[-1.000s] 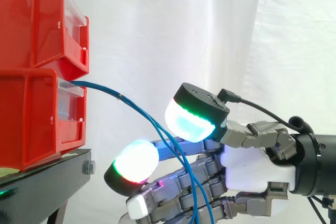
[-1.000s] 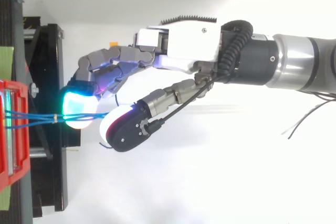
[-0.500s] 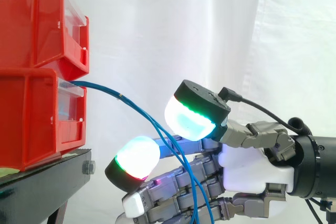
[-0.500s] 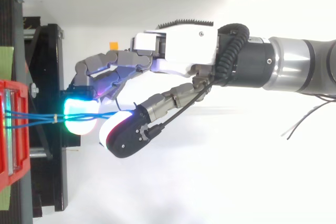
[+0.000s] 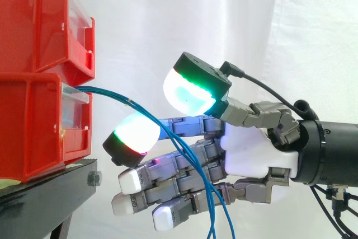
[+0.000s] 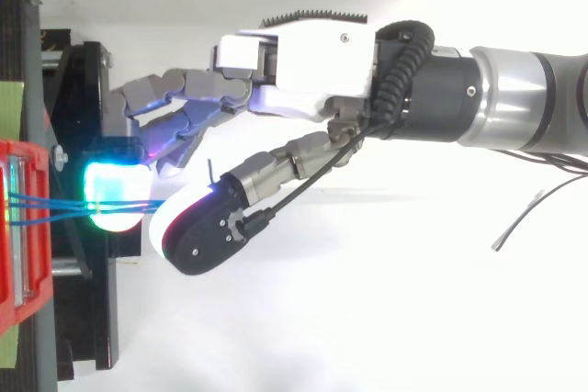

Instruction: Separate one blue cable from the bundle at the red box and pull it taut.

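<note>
two red bins [image 5: 39,76] sit stacked at the far left on the black stand [image 5: 50,188]. the blue cables [image 5: 146,115] leave the front of the lower bin [image 5: 33,130] as one bundle, with a small band [image 5: 130,103] around them just clear of it. from there they arc down to the right, fan into separate strands and cross the fingers of the hand [image 5: 251,155] before dropping out at the bottom of the side view, slack all the way.

your hand is open. its fingers reach nearly straight toward the lower bin, the finger pad [image 5: 133,135] sits just beneath the strands, and the thumb pad [image 5: 187,90] hangs above them with a clear gap between the two pads. nothing looks pinched yet, and you can't tell from either view whether the strands rest on the fingers.

to do this step well, choose your strand to the right of the band, where the cables have spread, not at the band itself. lower the thumb pad onto the finger pad with only that one strand between them. check the top view first, since the strands [image 6: 55,201] run very close together there. if two end up under the thumb, open and shift sideways rather than pull. once one is held, draw the arm [image 6: 524,89] back to the right along the cable's own line, slowly, and stop when the arc straightens. a hard tug could drag the bin or slip the strand out.
</note>
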Available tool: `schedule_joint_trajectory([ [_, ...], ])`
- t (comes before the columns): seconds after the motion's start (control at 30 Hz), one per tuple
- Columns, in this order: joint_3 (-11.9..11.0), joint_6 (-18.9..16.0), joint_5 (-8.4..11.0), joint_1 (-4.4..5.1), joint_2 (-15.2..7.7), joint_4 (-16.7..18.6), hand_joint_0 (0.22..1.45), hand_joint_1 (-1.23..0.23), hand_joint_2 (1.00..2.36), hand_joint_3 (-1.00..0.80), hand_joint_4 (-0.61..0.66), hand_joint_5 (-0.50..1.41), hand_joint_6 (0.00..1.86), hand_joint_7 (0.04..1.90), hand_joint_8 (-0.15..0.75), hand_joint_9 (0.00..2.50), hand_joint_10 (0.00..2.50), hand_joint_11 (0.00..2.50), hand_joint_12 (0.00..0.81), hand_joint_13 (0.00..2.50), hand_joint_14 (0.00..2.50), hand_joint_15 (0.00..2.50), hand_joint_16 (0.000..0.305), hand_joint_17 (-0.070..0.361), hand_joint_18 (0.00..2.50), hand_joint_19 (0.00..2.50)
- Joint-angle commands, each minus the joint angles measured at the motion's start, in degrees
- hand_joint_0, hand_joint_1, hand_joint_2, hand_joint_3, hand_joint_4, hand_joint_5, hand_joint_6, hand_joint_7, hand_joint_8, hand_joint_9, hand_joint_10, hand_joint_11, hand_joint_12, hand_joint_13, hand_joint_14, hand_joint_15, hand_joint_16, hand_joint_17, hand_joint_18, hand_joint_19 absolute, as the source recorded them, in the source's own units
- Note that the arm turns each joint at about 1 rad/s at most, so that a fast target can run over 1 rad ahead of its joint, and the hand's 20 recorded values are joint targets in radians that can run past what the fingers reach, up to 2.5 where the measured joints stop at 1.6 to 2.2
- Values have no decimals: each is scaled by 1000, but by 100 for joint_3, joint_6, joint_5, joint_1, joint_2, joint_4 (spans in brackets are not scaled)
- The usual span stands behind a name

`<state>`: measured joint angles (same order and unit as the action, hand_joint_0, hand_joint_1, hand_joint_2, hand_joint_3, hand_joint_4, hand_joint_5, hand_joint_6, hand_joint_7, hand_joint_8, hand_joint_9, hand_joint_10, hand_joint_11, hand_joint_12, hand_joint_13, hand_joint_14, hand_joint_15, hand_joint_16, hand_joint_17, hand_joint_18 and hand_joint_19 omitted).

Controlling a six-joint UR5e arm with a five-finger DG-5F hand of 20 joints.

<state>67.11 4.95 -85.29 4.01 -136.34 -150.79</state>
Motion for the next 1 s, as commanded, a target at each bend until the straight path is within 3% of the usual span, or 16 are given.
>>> schedule_joint_trajectory([
  [0.0, -22, 15, -5, 21, 2, -56, 609, -641, 1000, -493, 231, -148, 516, 1268, 290, 607, 17, 499, 370, 509, 11, 284, 51, 115, 572, 612],
  [0.23, -22, 41, 4, 47, 2, -73, 613, -642, 1004, -452, 224, -148, 552, 1234, 293, 620, 15, 502, 371, 537, 11, 298, 51, 114, 591, 617],
  [0.4, -22, 41, -23, 29, -7, -73, 652, -655, 1015, -274, 215, -148, 559, 1224, 291, 620, 15, 495, 369, 540, 12, 303, 51, 114, 591, 624],
  [0.53, -22, 41, -31, 38, 2, -47, 608, -668, 1007, -403, 222, -149, 553, 1233, 292, 619, 15, 506, 371, 541, 13, 310, 51, 115, 594, 636],
  [0.97, 4, 33, -58, 21, -156, 243, 572, -609, 1000, -500, 220, -148, 546, 1242, 295, 617, 15, 496, 376, 556, 12, 318, 52, 117, 610, 640],
])
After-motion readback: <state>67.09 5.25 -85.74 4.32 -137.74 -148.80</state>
